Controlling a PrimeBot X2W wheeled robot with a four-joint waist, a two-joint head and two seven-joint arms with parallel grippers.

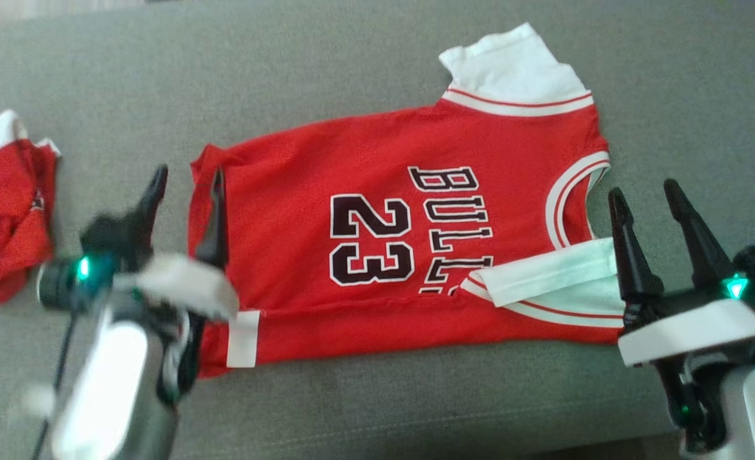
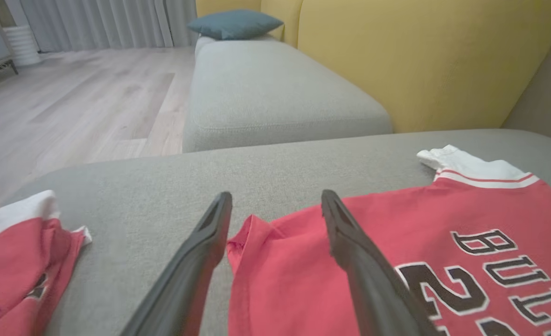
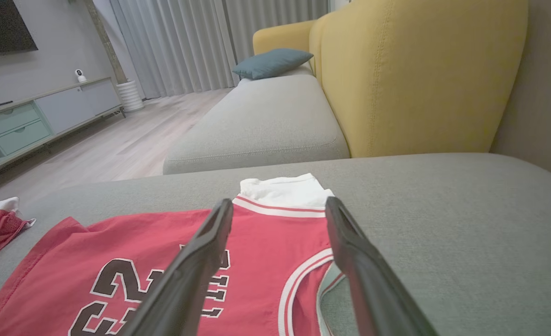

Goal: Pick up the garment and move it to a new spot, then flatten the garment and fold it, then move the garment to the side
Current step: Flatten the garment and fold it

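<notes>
Left gripper (image 1: 189, 171) jaws apart, empty, at jersey (image 1: 287, 191) hem; right gripper (image 1: 643, 187) likewise beside collar. Jersey lies spread on couch (image 1: 351, 64).

1. "BULL", in black white-edged letters, stands on the chest of the red jersey (image 1: 300, 172) before me; the folded-over red side (image 1: 543, 275) hides what follows.
2. "23", in the same lettering, stands just beside it.
3. The hem's white tag (image 1: 243, 338): unreadable.

It was a home's living room, with a yellow sofa (image 3: 420, 79), blue pillow (image 3: 273, 63), long curtains (image 3: 177, 46) and TV (image 3: 2, 23).
</notes>
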